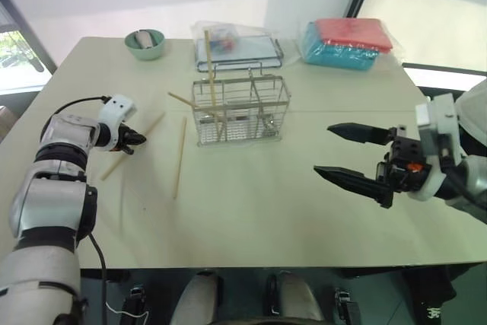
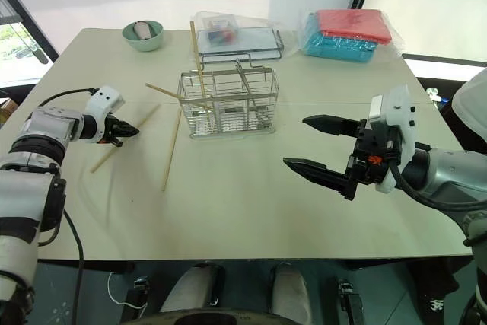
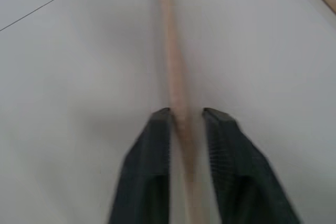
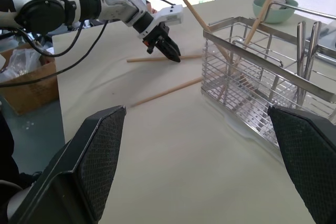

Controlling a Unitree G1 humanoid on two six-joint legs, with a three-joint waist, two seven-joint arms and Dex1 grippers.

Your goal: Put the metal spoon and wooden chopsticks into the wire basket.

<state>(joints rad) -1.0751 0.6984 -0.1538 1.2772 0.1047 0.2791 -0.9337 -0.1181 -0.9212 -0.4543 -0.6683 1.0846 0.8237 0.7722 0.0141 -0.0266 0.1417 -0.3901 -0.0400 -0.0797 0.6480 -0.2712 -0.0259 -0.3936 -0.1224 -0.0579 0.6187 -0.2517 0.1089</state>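
My left gripper [image 1: 135,140] is low over the left part of the table, closing around a wooden chopstick [image 1: 152,125] that lies slanted there. In the left wrist view the black fingers [image 3: 157,145] stand on either side of that stick [image 3: 170,61]. A second chopstick [image 1: 179,156] lies loose nearer the wire basket [image 1: 240,109]. Two more stand in the basket: one upright [image 1: 208,66], one leaning out left [image 1: 183,100]. Two shiny metal handles [image 4: 304,51] also stand in it; which is the spoon I cannot tell. My right gripper [image 1: 323,148] hovers open and empty, right of the basket.
Behind the basket sit a flat wire tray with a clear plastic bag [image 1: 236,43], a green bowl [image 1: 144,43] and red and teal packs in plastic [image 1: 350,42]. A cardboard box [image 4: 26,82] stands beyond the table's left edge.
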